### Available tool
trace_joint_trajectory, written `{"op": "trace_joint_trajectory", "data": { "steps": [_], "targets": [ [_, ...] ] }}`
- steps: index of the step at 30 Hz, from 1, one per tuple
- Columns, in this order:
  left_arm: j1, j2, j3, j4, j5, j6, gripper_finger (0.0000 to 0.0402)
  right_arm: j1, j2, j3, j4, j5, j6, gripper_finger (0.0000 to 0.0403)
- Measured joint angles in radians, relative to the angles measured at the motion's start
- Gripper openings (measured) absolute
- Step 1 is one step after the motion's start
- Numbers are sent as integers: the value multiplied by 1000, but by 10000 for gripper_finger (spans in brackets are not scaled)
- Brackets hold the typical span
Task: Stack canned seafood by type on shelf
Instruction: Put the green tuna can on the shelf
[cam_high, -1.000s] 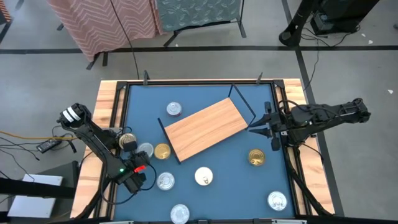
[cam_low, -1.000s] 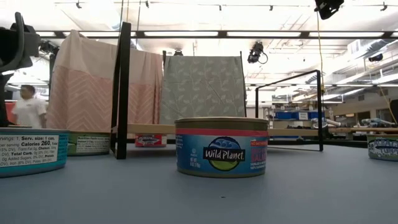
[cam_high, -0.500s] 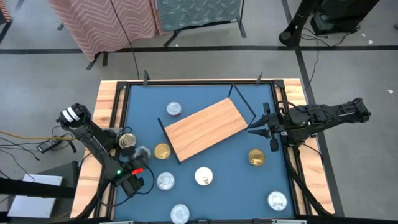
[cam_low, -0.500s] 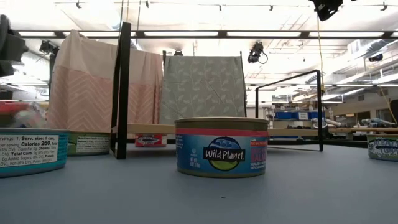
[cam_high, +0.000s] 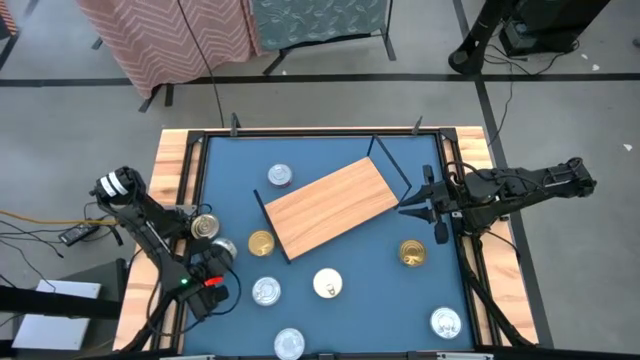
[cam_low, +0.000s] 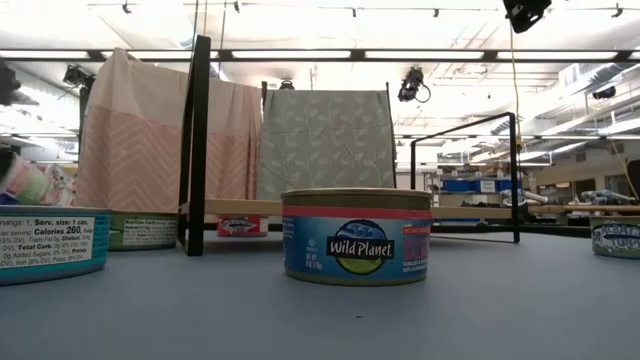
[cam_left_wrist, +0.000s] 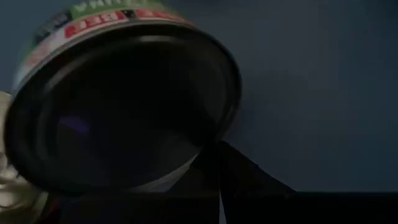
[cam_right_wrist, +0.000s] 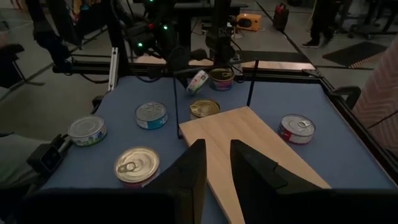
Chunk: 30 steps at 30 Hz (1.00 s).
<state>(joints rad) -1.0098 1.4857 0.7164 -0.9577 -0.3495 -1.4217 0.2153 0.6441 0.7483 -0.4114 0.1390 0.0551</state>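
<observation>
Light-wood shelf (cam_high: 331, 207): bare, no tins | left gripper (cam_high: 218, 252): clamped on tilted silver-lidded tin (cam_high: 224, 247), beside shelf | right gripper (cam_high: 408, 208): slightly parted, empty, by shelf's wire end

Lab: robot arms, fabric screens (cam_low: 322, 140)

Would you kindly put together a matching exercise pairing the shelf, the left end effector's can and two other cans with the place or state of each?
Things:
1. shelf
2. tilted can
3. gold-lidded can
4. Wild Planet can

Places or states:
A. upright, closest to the low view's camera
B. held by the left end effector
C. lying askew in the middle
D. flat, to the right of the shelf

Pairs: 1-C, 2-B, 3-D, 4-A
</observation>
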Motion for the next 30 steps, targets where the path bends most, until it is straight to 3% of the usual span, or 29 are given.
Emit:
{"op": "trace_joint_trajectory", "data": {
  "steps": [15,22,30],
  "targets": [
    [-14,-1,-54,76,10,-18,0,27,0,0,19,-5,21,87],
    [-50,0,38,45,42,0,3,47,0,0,19,-3,21,87],
    [-77,0,189,-154,45,-15,5,47,0,0,24,1,16,87]
  ]
}}
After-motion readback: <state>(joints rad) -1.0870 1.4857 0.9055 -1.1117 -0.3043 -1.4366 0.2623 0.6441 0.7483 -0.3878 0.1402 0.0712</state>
